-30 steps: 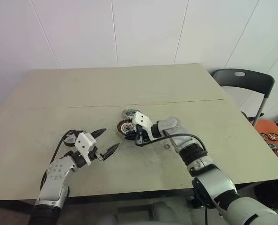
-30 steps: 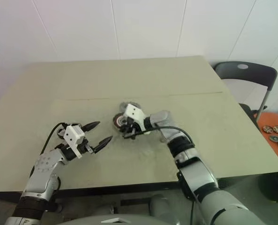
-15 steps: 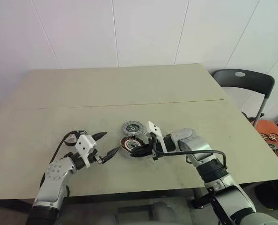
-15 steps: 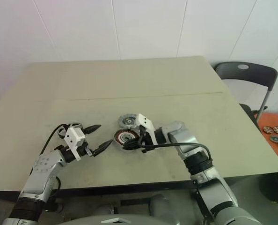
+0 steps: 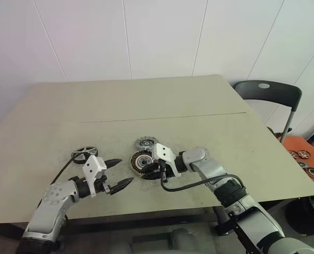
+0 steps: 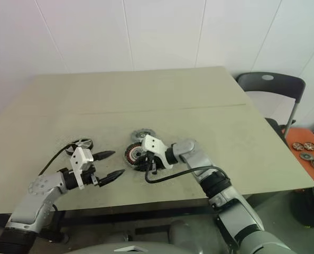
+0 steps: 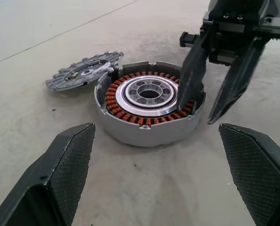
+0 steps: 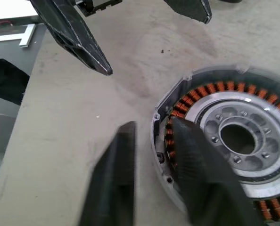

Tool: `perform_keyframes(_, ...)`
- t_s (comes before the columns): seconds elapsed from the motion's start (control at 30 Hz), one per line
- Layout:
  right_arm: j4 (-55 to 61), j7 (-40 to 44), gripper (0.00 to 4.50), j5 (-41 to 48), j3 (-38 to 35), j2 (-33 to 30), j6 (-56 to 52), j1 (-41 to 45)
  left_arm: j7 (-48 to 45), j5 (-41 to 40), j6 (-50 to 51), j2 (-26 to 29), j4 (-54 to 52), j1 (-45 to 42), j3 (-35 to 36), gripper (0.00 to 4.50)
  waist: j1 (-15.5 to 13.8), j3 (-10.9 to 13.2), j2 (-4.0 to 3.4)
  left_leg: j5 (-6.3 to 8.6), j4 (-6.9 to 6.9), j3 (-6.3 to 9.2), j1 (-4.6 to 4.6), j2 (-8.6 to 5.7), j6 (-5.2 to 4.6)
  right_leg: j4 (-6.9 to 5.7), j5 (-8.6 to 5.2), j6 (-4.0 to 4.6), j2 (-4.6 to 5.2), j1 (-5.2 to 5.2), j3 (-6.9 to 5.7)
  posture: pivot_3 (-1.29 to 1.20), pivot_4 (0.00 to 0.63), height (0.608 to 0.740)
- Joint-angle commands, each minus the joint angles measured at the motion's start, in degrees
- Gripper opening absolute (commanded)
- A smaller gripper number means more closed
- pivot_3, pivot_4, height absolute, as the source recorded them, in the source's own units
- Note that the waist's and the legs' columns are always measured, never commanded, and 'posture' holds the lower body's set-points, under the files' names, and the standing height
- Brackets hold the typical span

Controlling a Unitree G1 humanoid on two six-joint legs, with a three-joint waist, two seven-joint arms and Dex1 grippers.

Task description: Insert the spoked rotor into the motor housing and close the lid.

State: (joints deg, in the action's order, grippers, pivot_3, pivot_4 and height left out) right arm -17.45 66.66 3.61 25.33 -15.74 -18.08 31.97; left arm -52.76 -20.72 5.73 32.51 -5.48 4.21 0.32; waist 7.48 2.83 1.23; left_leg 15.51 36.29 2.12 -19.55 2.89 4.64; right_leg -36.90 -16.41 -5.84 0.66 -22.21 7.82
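Note:
The motor housing [image 5: 142,161], a silver puck with copper-red windings, sits on the table [image 5: 210,106] near its front middle. The pale notched lid [image 5: 145,143] lies tilted just behind it. The dark spoked rotor [image 5: 84,154] lies to the left, beside my left wrist. My right gripper [image 5: 149,170] straddles the housing's near rim, one finger [image 8: 196,174] over the windings and the other outside the wall, with a gap showing. My left gripper [image 5: 119,171] hovers wide open and empty left of the housing, pointing at it.
A black chair [image 5: 265,92] stands past the table's right edge. Lower right, an orange surface [image 5: 305,159] holds several more wheel-like parts. A black cable [image 5: 188,185] loops from my right wrist near the table's front edge.
The camera has shifted. My right gripper's fingers have parted on the housing rim after being shut on it, and the hand drew slightly towards me. The left hand pulled back a little, still open.

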Motion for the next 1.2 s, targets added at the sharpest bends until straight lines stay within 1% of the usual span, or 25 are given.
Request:
perform_keyframes(0.03,-1.5,-0.5,2.09,2.5,-3.4,-0.5,-3.1,0.5,-0.2,-0.6,-0.2,0.8,-2.0,-1.3,1.5,4.50,0.0,0.0,0.03,-0.04,-0.01,0.00,0.00,0.00,-0.07,0.01,0.00,0.01,0.00,0.00,0.00,0.00,0.000,0.740)
perform_keyframes(0.13,1.3,1.6,2.09,9.5,-8.0,-0.6,-9.1,1.5,-0.2,0.0,-0.5,0.5,-1.6,-1.6,1.0,4.50,-0.2,0.0,-0.01,-0.05,-0.09,0.00,-0.16,0.00,-0.09,-0.01,0.02,0.01,-0.01,-0.08,0.01,0.00,0.000,0.740)
perform_keyframes(0.23,3.4,3.2,2.09,16.4,-13.9,-1.7,-15.5,3.1,-0.2,0.3,-0.6,0.1,-1.5,-1.8,0.6,4.50,-0.5,0.0,-0.04,-0.07,-0.12,0.07,-1.03,0.00,-0.12,-0.18,0.18,0.03,-0.07,-0.74,0.01,0.00,0.000,0.740)
perform_keyframes(0.33,2.2,1.3,2.09,18.8,-19.2,-3.9,-16.4,3.9,-0.1,0.5,-0.7,-0.2,-1.5,-1.8,0.2,4.50,-0.5,0.0,-0.06,-0.01,-0.25,0.06,-1.12,0.00,-0.23,-0.18,0.28,-0.08,-0.07,-0.88,0.00,0.00,0.000,0.740)
perform_keyframes(0.43,0.2,-2.4,2.09,17.8,-22.4,-5.8,-13.5,3.7,-0.1,0.7,-0.9,-0.4,-1.3,-1.6,-0.1,4.50,-0.5,0.0,-0.06,0.09,-0.27,0.05,-1.15,0.00,-0.38,-0.14,0.23,-0.15,-0.07,-0.90,-0.01,0.00,0.000,0.740)
perform_keyframes(0.5,-1.2,-5.6,2.09,13.9,-22.9,-7.8,-6.9,1.2,-0.1,0.9,-1.3,-0.7,-0.9,-1.6,-0.3,4.50,-0.5,0.0,-0.06,0.09,-0.26,0.03,-1.17,0.00,-0.39,-0.10,0.22,-0.15,-0.07,-0.89,-0.01,0.00,0.000,0.740)
perform_keyframes(0.63,-3.5,-8.0,2.09,9.6,-22.3,-11.0,0.7,-3.0,-0.3,1.1,-2.0,-1.0,0.1,-1.8,-0.4,4.50,-0.5,0.0,-0.05,0.10,-0.21,0.01,-1.18,-0.01,-0.39,-0.07,0.12,-0.07,-0.06,-0.88,-0.01,0.00,0.000,0.740)
perform_keyframes(0.73,-3.7,-7.8,2.09,9.5,-22.9,-13.0,0.4,-5.1,-0.7,1.3,-2.4,-1.2,1.0,-2.5,-0.6,4.50,-0.4,0.1,-0.10,0.09,-0.17,-0.02,-1.18,-0.02,-0.39,-0.08,0.12,-0.07,-0.06,-0.88,0.01,0.00,0.000,0.740)
perform_keyframes(0.83,-2.4,-7.8,2.67,9.3,-23.4,-14.6,0.6,-6.2,-1.0,1.4,-2.6,-1.3,1.9,-3.3,-0.8,4.50,-0.3,0.1,-0.10,0.09,-0.16,-0.06,-1.04,-0.02,-0.39,-0.12,0.11,-0.07,-0.07,-0.81,0.08,0.00,0.000,0.740)
perform_keyframes(0.97,-0.2,-5.8,3.91,10.0,-22.3,-16.2,-1.1,-7.8,-1.2,1.9,-2.9,-1.6,2.8,-3.5,-1.4,4.50,-0.4,0.1,-0.09,0.09,-0.14,-0.05,-0.89,-0.02,-0.39,-0.12,0.02,-0.07,-0.07,-0.64,0.08,0.00,0.000,0.740)
perform_keyframes(1.2,4.2,-3.0,3.91,11.5,-21.1,-15.9,-3.8,-10.0,-0.9,2.7,-3.1,-2.0,3.4,-3.4,-1.7,4.50,-0.5,0.1,-0.09,0.09,-0.15,-0.05,-0.89,-0.02,-0.39,-0.10,0.03,-0.06,-0.07,-0.63,0.08,0.00,0.000,0.740)
